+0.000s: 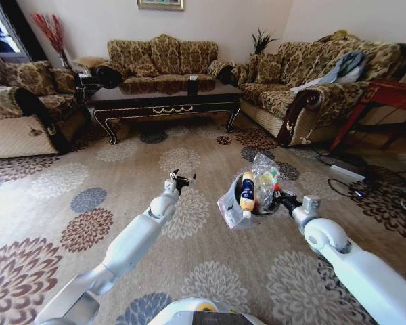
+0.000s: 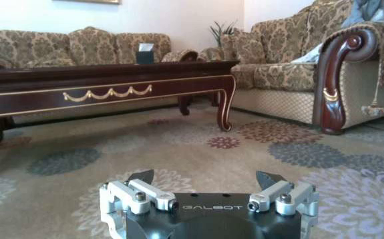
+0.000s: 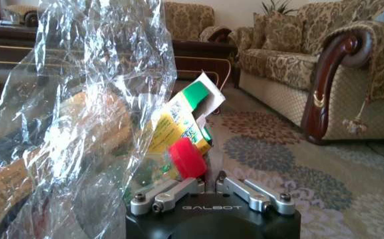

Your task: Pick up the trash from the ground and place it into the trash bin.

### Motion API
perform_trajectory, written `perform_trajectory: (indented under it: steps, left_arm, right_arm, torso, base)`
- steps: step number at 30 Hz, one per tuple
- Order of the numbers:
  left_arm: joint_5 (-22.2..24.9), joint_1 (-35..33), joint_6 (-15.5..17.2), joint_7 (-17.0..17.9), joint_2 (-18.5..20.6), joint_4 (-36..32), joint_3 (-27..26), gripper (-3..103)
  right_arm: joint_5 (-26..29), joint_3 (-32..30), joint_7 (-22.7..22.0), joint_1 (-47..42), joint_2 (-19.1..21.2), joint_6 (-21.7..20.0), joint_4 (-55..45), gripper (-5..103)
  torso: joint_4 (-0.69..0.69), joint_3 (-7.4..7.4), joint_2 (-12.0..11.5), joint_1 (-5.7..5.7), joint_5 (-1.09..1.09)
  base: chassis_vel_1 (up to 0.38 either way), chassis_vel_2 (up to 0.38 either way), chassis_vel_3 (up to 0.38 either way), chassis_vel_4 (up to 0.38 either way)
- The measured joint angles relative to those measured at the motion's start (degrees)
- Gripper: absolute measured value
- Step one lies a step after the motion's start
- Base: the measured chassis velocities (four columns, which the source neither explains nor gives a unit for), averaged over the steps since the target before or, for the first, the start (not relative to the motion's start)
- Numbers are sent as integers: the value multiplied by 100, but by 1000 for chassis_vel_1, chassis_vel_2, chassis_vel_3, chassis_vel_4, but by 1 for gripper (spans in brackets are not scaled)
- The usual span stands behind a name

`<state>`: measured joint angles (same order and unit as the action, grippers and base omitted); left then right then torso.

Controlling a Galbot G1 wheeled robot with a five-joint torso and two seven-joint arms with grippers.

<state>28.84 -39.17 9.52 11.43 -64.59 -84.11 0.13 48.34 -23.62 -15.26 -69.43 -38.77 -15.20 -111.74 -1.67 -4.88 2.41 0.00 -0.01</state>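
The right hand [image 1: 279,197] pinches the rim of the trash bin [image 1: 238,211] on the carpet [image 1: 68,203], jaws pressed together. Inside, a yellow bottle [image 1: 247,191] stands upright, cap down, amid the clear liner [image 3: 92,99]. The left hand [image 1: 182,181] hovers spread, near the bin, with open carpet ahead up to the coffee table [image 1: 164,101].

Even, soft indoor daylight fills the room; a window [image 1: 0,30] at the head view's upper left corner is the brightest source. Shadows are weak, darkest beneath the coffee table [image 1: 164,101]. The head view bows strongly toward its edges, curving walls and sofas. In the right wrist view, the clear plastic bag liner [image 3: 92,99] carries white glare streaks and lies blurred close to the lens. The left wrist view is slightly soft throughout.
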Motion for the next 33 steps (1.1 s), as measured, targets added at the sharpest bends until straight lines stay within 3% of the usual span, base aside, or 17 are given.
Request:
perform_trajectory:
  steps: [17,33]
  left_arm:
    - [-129,-630,-76,-139,356,-753,-322,100]
    - [-341,-942,-120,-89,366,-1227,-326,100]
  right_arm:
    - [-105,-203,-208,-396,-82,110,-263,2]
    - [-213,-344,-191,-642,-176,132,-418,2]
  torso:
    - [0,1,0,0,1]
    - [0,0,0,0,0]
  base:
    - [-47,43,38,-42]
    - [-256,263,259,-257]
